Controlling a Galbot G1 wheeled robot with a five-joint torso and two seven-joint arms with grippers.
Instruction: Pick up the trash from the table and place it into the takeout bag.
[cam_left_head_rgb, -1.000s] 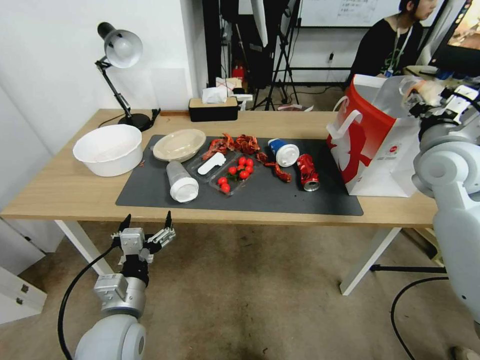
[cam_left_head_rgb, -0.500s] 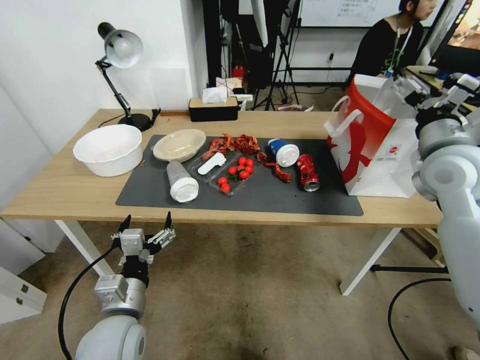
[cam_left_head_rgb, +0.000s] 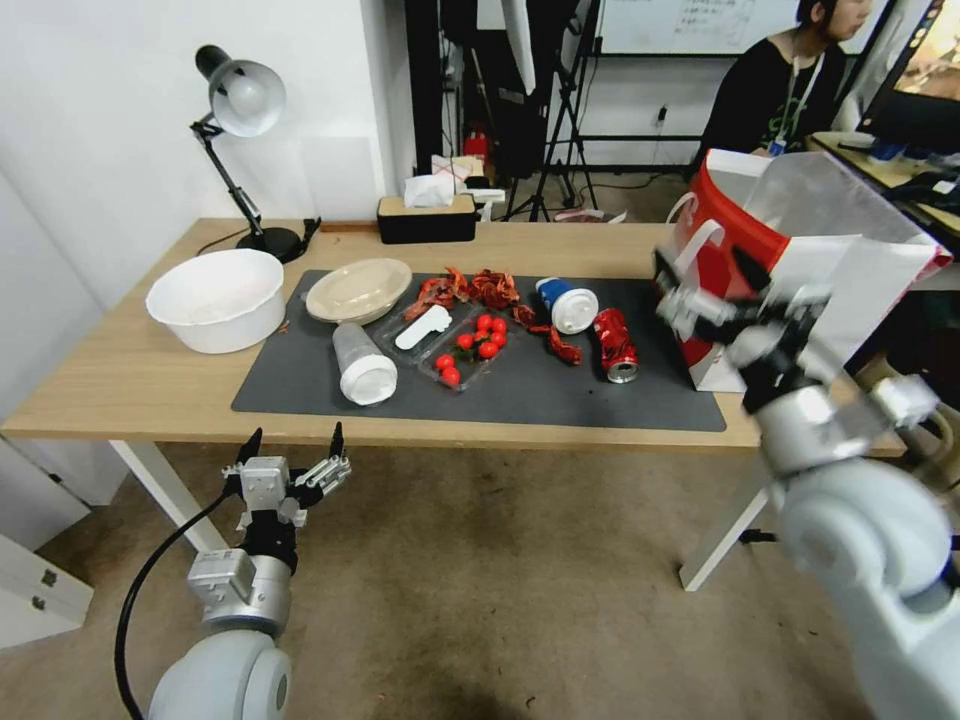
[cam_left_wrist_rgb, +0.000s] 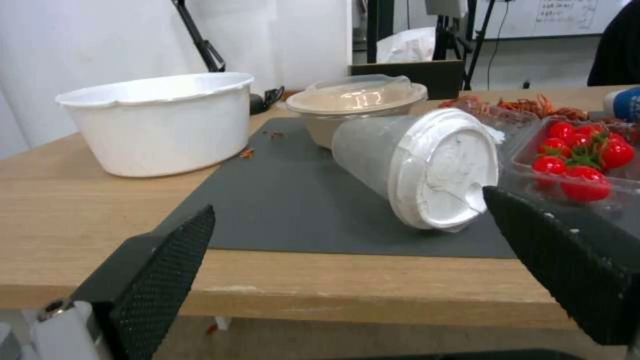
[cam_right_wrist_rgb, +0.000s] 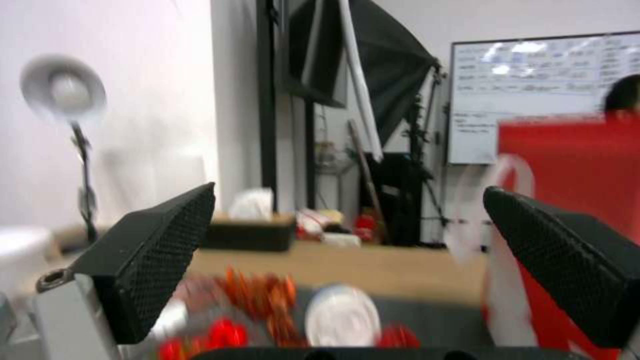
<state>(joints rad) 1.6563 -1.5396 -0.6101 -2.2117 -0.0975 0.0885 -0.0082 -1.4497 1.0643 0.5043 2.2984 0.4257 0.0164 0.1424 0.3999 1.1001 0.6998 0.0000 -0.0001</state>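
The takeout bag (cam_left_head_rgb: 800, 250) stands open at the right end of the table (cam_left_head_rgb: 130, 370). My right gripper (cam_left_head_rgb: 712, 287) hangs open and empty in front of the bag's red side (cam_right_wrist_rgb: 573, 200), motion-blurred. On the dark mat (cam_left_head_rgb: 560, 395) lie a crushed red can (cam_left_head_rgb: 617, 345), a blue white-lidded cup (cam_left_head_rgb: 567, 303), a clear white-lidded cup (cam_left_head_rgb: 362, 363) on its side, and a beige dish (cam_left_head_rgb: 358, 290). Below the table's front edge my left gripper (cam_left_head_rgb: 293, 447) waits open, facing the clear cup (cam_left_wrist_rgb: 413, 170).
A big white bowl (cam_left_head_rgb: 215, 297) sits left of the mat, a clear tray of cherry tomatoes (cam_left_head_rgb: 470, 350) in its middle, with red scraps (cam_left_head_rgb: 470, 288) behind. A desk lamp (cam_left_head_rgb: 240, 100) and a tissue box (cam_left_head_rgb: 427, 218) stand along the far edge.
My right gripper held a clear-wrapped item over the bag's mouth; it is now empty and has swung down and left, in front of the bag's red side. The left arm has not moved.
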